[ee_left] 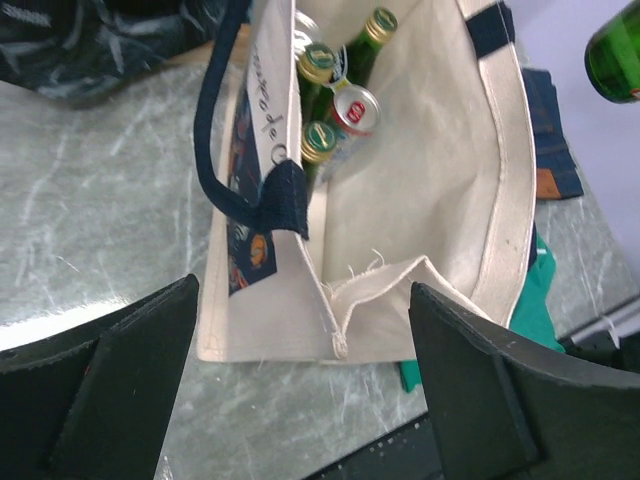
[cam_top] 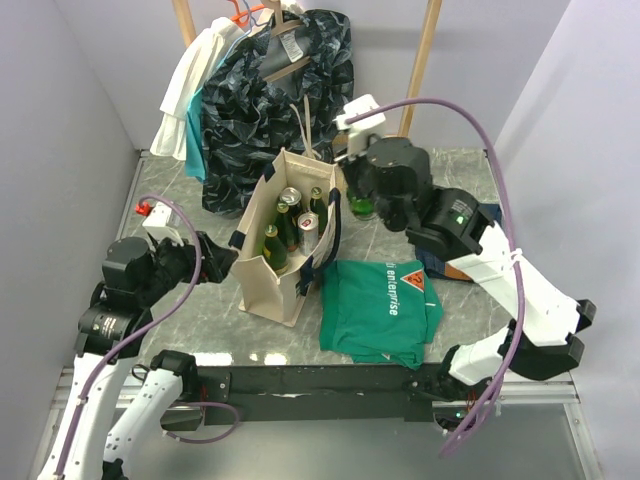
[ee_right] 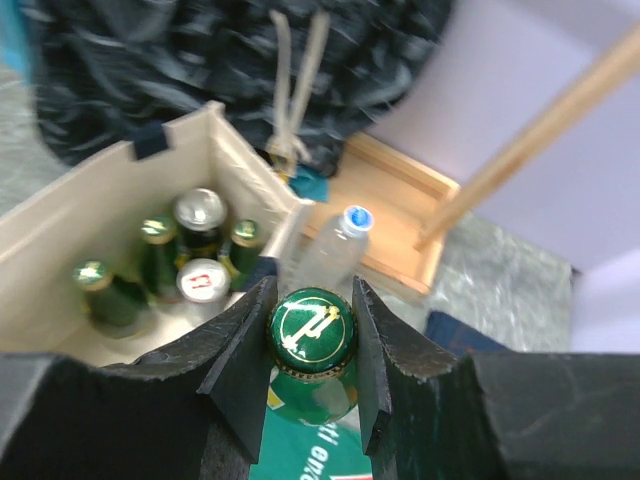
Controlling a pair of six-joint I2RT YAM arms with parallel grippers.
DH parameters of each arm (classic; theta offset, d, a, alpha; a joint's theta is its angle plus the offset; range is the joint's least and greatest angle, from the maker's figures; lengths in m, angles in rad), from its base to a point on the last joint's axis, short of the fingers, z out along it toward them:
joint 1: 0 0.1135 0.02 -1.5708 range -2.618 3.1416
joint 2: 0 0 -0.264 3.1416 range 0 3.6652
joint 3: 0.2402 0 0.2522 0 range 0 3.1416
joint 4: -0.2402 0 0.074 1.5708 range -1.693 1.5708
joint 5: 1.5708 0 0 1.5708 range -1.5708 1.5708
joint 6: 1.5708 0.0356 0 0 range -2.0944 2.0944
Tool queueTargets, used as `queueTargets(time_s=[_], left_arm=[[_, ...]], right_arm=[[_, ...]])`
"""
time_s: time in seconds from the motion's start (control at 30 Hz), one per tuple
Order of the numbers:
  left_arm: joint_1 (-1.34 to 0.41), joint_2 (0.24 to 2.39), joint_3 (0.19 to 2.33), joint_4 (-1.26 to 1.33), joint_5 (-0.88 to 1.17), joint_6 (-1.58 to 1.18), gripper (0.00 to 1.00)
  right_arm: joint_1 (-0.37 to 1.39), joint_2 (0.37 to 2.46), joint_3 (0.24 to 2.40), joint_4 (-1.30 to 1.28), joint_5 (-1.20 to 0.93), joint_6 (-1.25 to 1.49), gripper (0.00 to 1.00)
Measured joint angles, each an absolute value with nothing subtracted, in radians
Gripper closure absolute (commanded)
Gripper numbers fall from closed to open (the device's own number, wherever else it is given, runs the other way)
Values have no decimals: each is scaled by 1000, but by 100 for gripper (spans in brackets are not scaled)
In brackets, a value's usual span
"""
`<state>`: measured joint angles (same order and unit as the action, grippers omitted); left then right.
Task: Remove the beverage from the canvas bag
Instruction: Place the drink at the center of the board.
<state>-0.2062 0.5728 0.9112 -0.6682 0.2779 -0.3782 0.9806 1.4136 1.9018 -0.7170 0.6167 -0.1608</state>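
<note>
Soft even light, white glare on the table (ee_left: 90,230) in left wrist view, garment (ee_right: 120,70) blurred in right wrist view.

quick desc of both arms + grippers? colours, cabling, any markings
The left arm and right arm have white links and black joint housings. A purple cable loops along each: left cable, right cable. The left gripper and right gripper have matte black, wedge-shaped fingers. A small green light glows on the right arm. No readable markings.
</note>
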Motion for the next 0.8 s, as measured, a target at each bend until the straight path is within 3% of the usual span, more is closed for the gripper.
queueTargets(time_s=[0.43, 0.8], left_arm=[[-206, 508, 809, -550, 141, -379, 1], [-206, 505, 785, -509, 103, -379, 1]], right_arm=[[775, 1336, 1701, -670, 563, -86, 100], [638, 1332, 1548, -609, 467, -4, 100]])
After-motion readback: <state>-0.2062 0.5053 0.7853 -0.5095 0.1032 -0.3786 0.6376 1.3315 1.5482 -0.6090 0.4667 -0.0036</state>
